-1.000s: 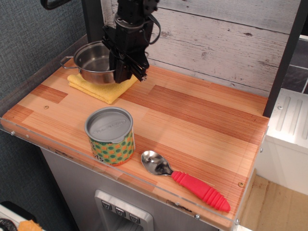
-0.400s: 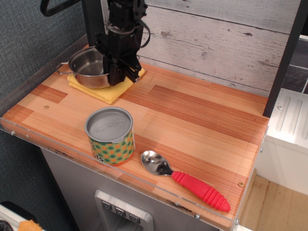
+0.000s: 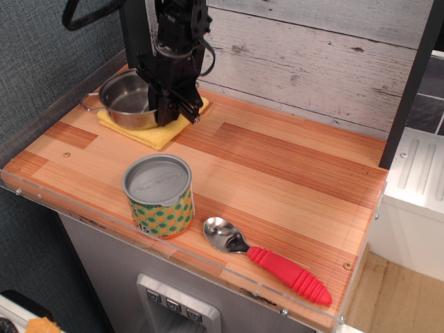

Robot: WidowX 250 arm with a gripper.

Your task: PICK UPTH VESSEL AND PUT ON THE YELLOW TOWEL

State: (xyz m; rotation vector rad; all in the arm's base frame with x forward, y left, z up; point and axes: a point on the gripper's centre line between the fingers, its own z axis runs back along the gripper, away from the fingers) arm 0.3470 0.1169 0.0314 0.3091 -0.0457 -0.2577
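The steel pot (image 3: 127, 101) sat on the yellow towel (image 3: 154, 128) at the far left corner of the wooden surface (image 3: 277, 173). To finish well, I judged the hand (image 3: 172, 111) should let go fully and rise straight up, so the rim was not dragged. The hand stood at the pot's right rim, about three o'clock from its centre; whether it gripped or had released, I could not tell.
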